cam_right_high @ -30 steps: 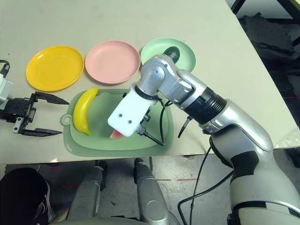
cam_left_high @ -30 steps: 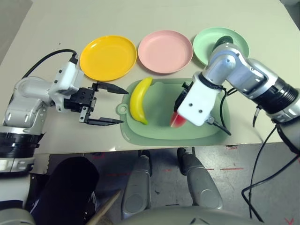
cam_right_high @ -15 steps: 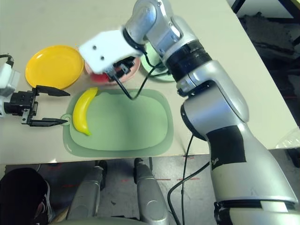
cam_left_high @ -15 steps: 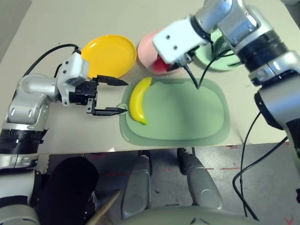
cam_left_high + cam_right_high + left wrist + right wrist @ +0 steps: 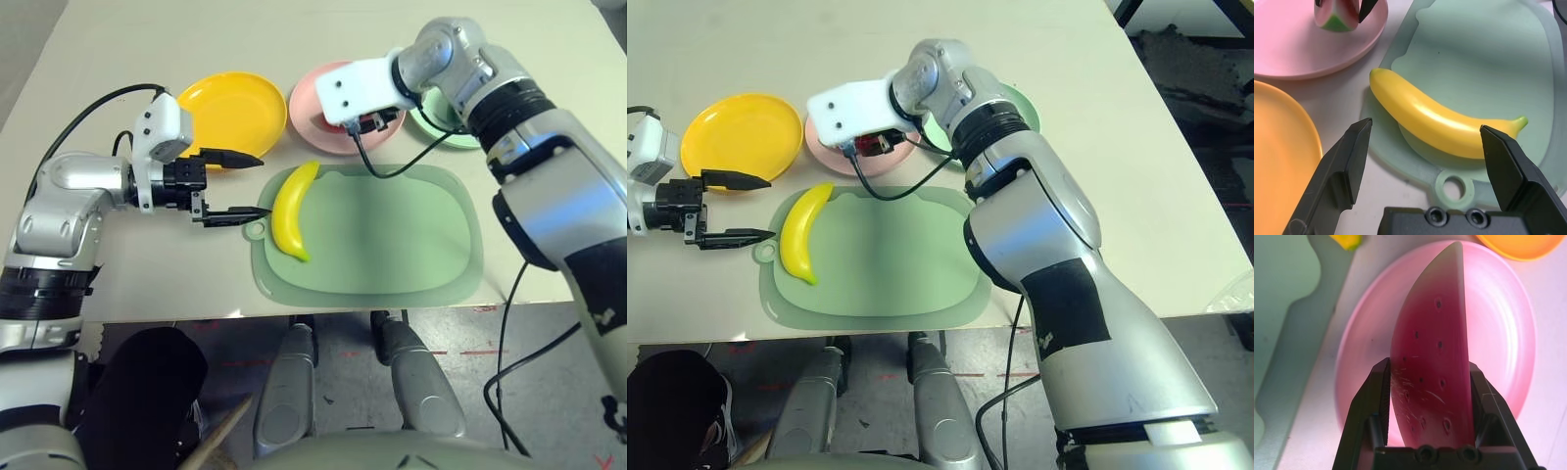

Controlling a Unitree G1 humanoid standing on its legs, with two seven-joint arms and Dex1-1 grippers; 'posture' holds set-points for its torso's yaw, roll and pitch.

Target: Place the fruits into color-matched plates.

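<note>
Head views: we see the left pincer spread wide, empty, over the beige tabletop just beside the handle end of the pale-green rounded-rectangle cutting board, where the curved yellow toy banana lies. The round yellow plastic plate sits empty behind the pincer. The right pincer hangs over the round pink plastic plate; the mint green plate is mostly hidden by the arm. Left wrist view: fingers wide apart, banana between them further ahead, and the red watermelon wedge with thin green rind over the pink plate. Right wrist view: we see both fingers clamped on the wedge's flat sides, above the pink plate; contact with plate unclear.
</note>
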